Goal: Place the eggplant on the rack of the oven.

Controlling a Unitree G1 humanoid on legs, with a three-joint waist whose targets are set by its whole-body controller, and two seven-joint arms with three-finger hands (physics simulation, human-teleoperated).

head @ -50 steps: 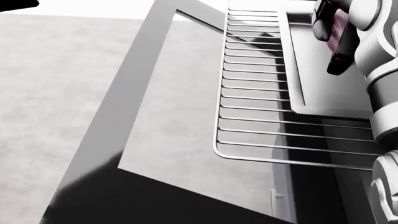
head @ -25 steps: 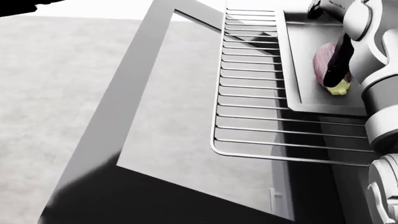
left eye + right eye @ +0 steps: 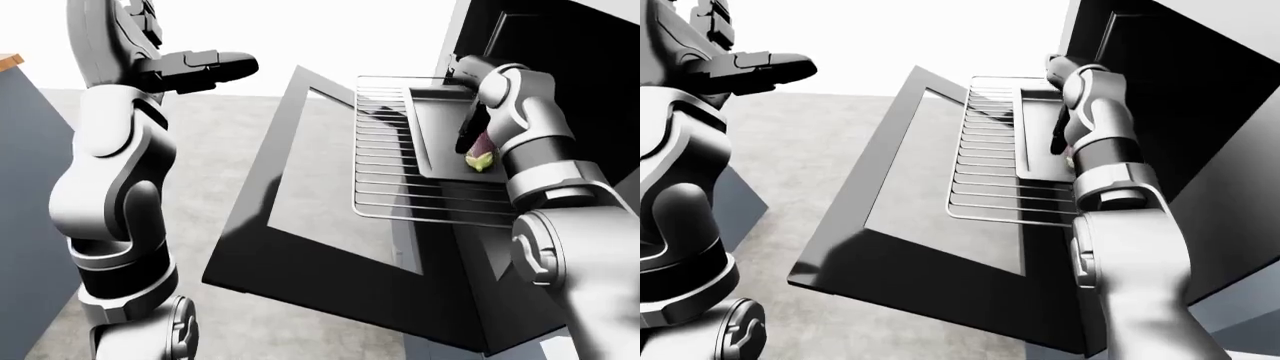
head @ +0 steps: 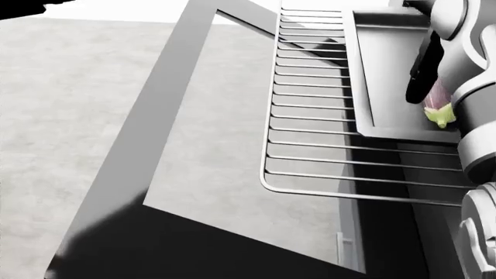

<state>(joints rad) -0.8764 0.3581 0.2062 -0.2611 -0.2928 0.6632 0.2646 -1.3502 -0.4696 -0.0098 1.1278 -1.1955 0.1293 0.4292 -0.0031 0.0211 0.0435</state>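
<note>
The eggplant (image 4: 439,103), purple with a yellow-green stem, lies on a grey tray (image 4: 388,70) that sits on the pulled-out wire oven rack (image 4: 310,116). My right forearm hides part of it. My right hand (image 4: 418,84) hangs over the tray, and its dark fingers (image 4: 425,61) stand straight just left of the eggplant, open and not closed round it. My left hand (image 3: 212,66) is raised at the upper left of the left-eye view, fingers stretched out and empty.
The oven door (image 4: 155,151) hangs open below the rack, its glass pane showing grey floor. The dark oven cavity (image 3: 570,52) lies to the right. A blue cabinet (image 3: 20,195) with a wooden top stands at the left edge.
The eggplant went from my raised right hand down onto the tray, then slid toward the lower right, clear of the fingers. The view shifted slightly.
</note>
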